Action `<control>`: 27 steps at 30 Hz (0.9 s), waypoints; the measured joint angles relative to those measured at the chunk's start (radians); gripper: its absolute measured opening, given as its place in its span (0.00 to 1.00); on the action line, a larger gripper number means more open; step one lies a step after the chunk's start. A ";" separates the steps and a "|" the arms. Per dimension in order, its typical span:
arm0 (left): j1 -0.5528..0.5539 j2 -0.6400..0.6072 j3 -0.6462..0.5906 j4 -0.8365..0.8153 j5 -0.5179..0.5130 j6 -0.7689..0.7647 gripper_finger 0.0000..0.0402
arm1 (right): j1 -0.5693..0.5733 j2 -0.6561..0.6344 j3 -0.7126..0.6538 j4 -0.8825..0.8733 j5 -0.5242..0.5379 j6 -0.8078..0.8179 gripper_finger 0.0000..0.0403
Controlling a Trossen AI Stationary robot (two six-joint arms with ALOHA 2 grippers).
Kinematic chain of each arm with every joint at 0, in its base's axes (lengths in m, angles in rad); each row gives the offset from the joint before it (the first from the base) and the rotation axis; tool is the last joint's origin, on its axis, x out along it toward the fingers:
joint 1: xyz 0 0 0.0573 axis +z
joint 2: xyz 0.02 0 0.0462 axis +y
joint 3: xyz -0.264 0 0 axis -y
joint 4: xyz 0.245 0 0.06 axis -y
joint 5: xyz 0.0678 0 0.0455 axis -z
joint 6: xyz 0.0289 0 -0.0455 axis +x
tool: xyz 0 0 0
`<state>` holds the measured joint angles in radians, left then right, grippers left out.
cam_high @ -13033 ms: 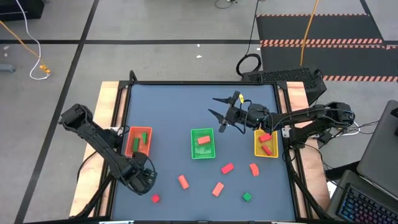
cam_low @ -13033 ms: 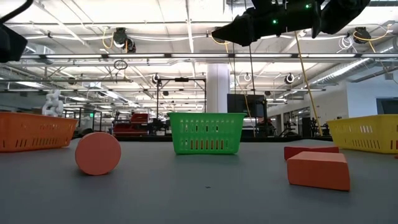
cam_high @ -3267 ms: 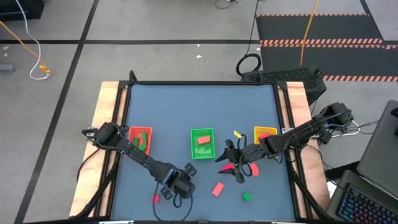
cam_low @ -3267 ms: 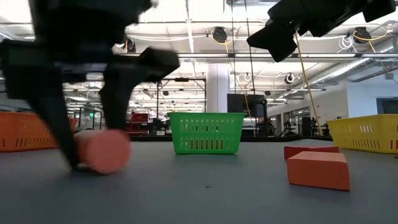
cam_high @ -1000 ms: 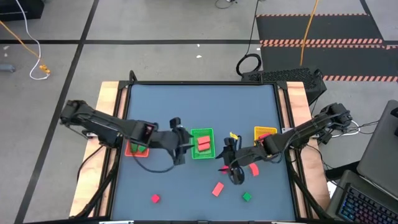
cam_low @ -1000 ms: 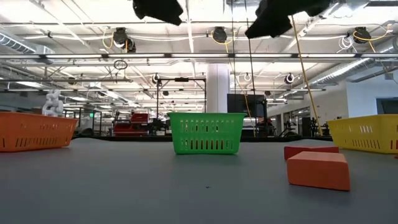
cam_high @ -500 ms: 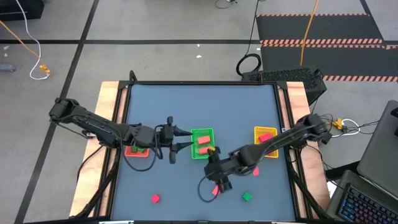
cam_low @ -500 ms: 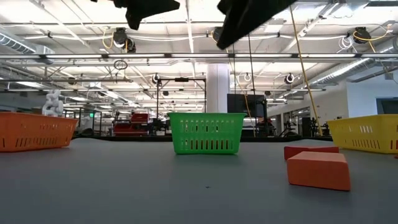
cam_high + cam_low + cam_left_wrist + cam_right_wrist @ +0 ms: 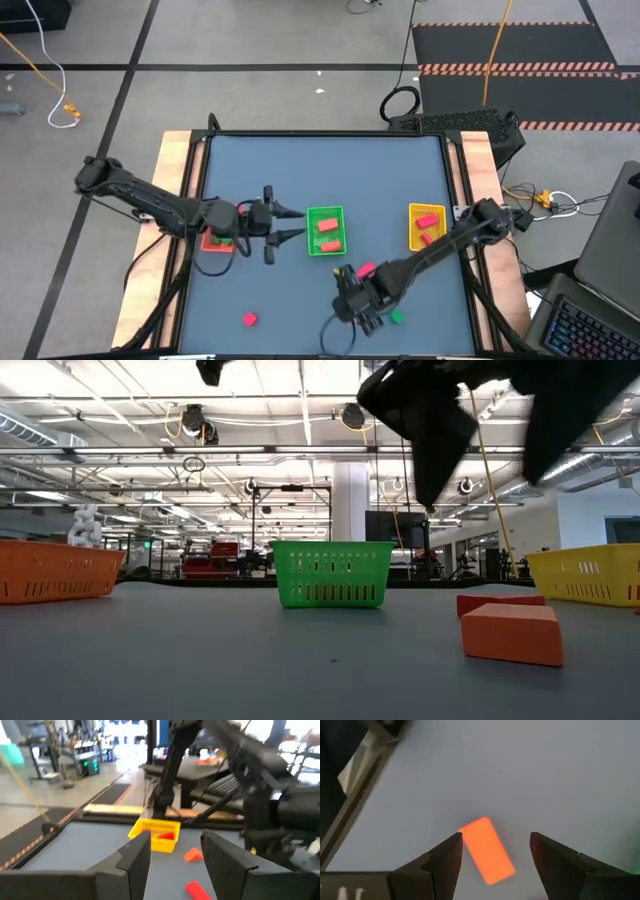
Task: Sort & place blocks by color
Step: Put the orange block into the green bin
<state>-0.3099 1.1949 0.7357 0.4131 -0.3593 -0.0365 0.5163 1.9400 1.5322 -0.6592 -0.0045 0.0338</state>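
Blue-grey table w/ 3 trays, loose blocks.

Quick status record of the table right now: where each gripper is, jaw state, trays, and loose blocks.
left gripper: open, empty, between the orange tray and the green tray
right gripper: open, above a salmon-orange bar, not touching
green tray contents: two salmon-orange blocks
yellow tray contents: two red blocks
loose blocks: red cube, green cube, red block

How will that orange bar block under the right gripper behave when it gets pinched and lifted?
The orange bar block looks solid with flat faces, so it probably stays rigid and won't roll. It lies at an angle between the open right gripper fingers, so it may twist while they close. Being small, it's likely light.
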 joint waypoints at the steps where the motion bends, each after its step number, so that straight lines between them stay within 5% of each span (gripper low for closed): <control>1: -0.008 -0.011 0.000 0.005 0.000 0.005 0.44 | 0.012 0.008 0.000 0.004 0.005 -0.007 0.56; 27: -0.053 -0.077 0.000 -0.030 -0.009 0.052 0.43 | 0.034 0.055 -0.121 0.071 0.060 -0.039 0.56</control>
<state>-0.3626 1.1183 0.7357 0.3828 -0.3687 0.0159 0.5499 1.9953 1.4109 -0.5881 0.0555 -0.0048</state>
